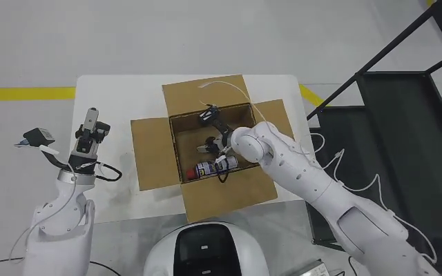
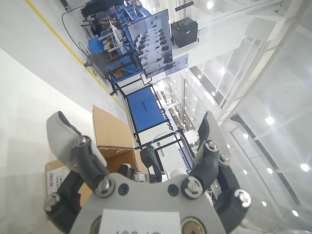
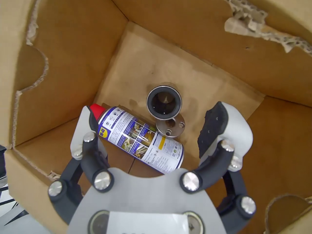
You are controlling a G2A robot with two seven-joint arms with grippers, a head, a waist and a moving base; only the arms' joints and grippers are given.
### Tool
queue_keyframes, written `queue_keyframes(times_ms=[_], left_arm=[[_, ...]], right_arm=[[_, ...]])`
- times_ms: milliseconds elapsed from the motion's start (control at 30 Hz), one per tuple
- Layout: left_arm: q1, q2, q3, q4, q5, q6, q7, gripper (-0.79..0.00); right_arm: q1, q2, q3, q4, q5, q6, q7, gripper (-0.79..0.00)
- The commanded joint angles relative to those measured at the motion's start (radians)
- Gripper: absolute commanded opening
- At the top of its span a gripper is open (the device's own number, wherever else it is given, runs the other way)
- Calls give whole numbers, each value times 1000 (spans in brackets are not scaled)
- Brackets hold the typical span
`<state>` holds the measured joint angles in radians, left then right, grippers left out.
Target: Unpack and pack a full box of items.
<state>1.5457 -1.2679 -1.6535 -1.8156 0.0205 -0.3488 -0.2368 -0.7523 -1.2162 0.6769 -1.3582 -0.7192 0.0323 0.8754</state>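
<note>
Box point(image 1: 155, 152) sits open on the counter point(image 1: 110, 103), flaps splayed. Cardboard w/ torn edges, so stiff enough but don't snag a flap.

Inside on the floor lies the can point(image 3: 141, 138), on its side, red cap toward a corner. Judge it light-to-medium, rigid, smooth and round, so it'll roll and slip. Take it across the mid-body, pads square to the long axis, not by the cap.

Just beside it stands the metal fitting point(image 3: 164, 103), flange down, bore up. Can't tell if the flange touches the can. Prob. heavy for its size, hard, slick. Grip the tube wall above the flange.

Right tool point(image 3: 151, 120) hangs inside the box above both items, spread wide, nothing in it, touching nothing.

Left tool point(image 2: 132, 122) is raised at the counter's left side, well apart from the box, also spread wide and empty.
</note>
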Motion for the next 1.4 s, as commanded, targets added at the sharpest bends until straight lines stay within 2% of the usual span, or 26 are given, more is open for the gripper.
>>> queue_keyframes(times_ms=[0,167,567,600,633,667,733,1133,1367], left_arm=[[0,0,0,0,0,0,0,0],[0,0,0,0,0,0,0,0],[0,0,0,0,0,0,0,0],[0,0,0,0,0,0,0,0],[0,0,0,0,0,0,0,0],[0,0,0,0,0,0,0,0],[0,0,0,0,0,0,0,0],[0,0,0,0,0,0,0,0],[0,0,0,0,0,0,0,0]], right_arm=[[24,-16,-20,36,11,7,14,0],[65,-55,-75,122,26,2,36,0],[123,-135,-141,309,50,-4,-4,0],[126,-140,-143,319,52,-7,-6,-157],[129,-145,-144,328,54,-8,-7,-388],[130,-149,-143,336,58,-8,-11,-480],[133,-156,-144,352,59,-11,-14,-785],[128,-172,-122,363,50,-12,10,-785],[62,-119,-24,153,6,-5,82,-785]])
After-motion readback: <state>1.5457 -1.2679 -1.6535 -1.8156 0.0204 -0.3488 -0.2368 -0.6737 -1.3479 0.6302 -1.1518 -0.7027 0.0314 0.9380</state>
